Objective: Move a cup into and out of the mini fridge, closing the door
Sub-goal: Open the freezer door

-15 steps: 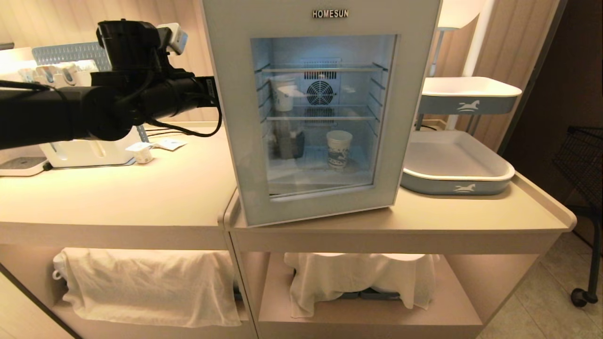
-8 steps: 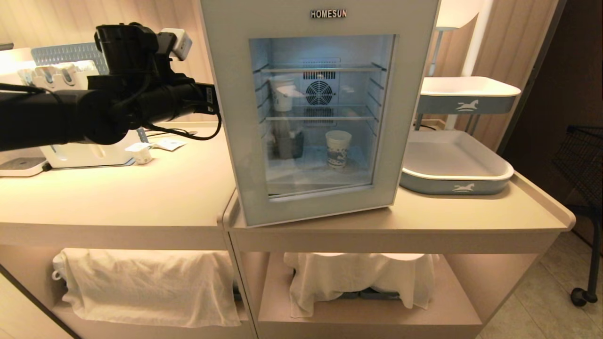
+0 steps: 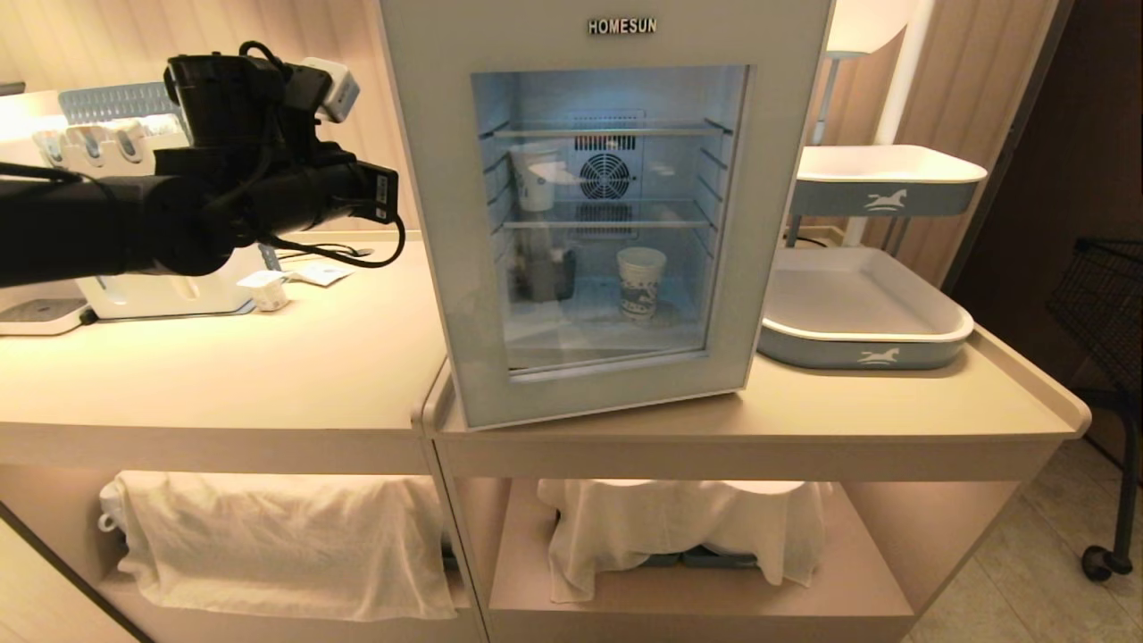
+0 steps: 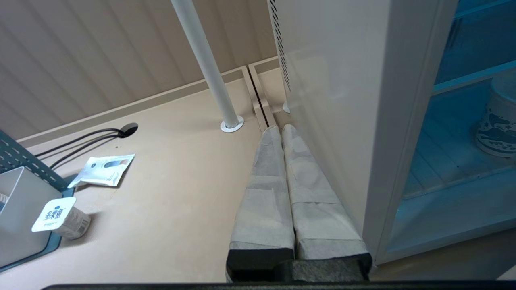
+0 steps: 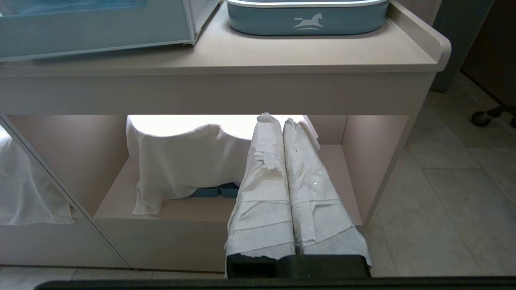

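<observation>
The mini fridge [image 4: 334, 96] stands on the counter with its door [image 3: 446, 268] shut against the body. Through the glass I see the cup [image 3: 641, 282] upright on the fridge floor, white with blue marks; in the left wrist view the cup [image 4: 498, 129] shows behind the pane. My left arm [image 3: 268, 196] reaches in from the left at mid-fridge height. My left gripper [image 4: 281, 128] is shut and empty, its taped fingers [image 4: 310, 193] lying along the fridge's left side wall. My right gripper [image 5: 281, 119] is shut and empty, parked low in front of the counter's lower shelf.
On the counter left of the fridge are a white pole [image 4: 209, 68], a sachet [image 4: 102, 171], a creamer tub [image 4: 60, 217] and a white appliance [image 3: 161, 290]. Two blue-and-white trays [image 3: 862, 313] stand on the right. White cloths [image 3: 277, 536] hang over the lower shelves. A black wire cart [image 3: 1107, 304] stands far right.
My left arm has drawn back a little to the left, away from the fridge's front edge, and its wrist has rolled. The fridge, door and cup have not moved.
</observation>
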Tool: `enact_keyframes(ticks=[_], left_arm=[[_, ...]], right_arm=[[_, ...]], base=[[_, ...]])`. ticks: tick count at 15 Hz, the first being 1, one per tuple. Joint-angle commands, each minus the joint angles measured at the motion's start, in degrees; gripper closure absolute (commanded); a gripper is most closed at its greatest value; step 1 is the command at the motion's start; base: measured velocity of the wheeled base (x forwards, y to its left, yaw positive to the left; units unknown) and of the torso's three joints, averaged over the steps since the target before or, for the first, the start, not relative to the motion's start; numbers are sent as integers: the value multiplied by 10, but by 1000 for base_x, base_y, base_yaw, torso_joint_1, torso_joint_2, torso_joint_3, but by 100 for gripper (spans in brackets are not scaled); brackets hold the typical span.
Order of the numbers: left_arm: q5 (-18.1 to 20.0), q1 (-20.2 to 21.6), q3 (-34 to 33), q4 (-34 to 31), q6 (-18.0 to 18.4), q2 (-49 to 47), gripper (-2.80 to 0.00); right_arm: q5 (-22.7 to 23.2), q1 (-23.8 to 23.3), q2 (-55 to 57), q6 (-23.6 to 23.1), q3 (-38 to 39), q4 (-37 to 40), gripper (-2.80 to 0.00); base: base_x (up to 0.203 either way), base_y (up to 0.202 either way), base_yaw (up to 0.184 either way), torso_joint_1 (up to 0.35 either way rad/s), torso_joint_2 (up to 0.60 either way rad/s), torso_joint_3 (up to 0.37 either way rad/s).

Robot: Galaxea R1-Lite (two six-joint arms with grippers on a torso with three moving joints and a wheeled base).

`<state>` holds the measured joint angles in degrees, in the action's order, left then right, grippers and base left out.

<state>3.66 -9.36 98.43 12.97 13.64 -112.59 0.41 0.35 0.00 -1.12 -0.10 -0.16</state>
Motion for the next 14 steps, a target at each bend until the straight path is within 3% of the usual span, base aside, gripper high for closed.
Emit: enact_keyframes(ticks=[1,9,11,14], left_arm=[[-1,4,1,2,1,-3,0],[-5,-12,39,26,-18,-51,0],[-40,-27,52,30,-33,-64,0],[-45,-38,55,31,-43,-67,0]], right_arm=[[0,1,0,0,1,0,0],[0,0,0,0,0,0,0],[0,0,0,0,0,0,0],[0,0,0,0,0,0,0]], base=[[0,0,0,0,0,0],[0,0,0,0,0,0],[0,0,0,0,0,0],[0,0,0,0,0,0]])
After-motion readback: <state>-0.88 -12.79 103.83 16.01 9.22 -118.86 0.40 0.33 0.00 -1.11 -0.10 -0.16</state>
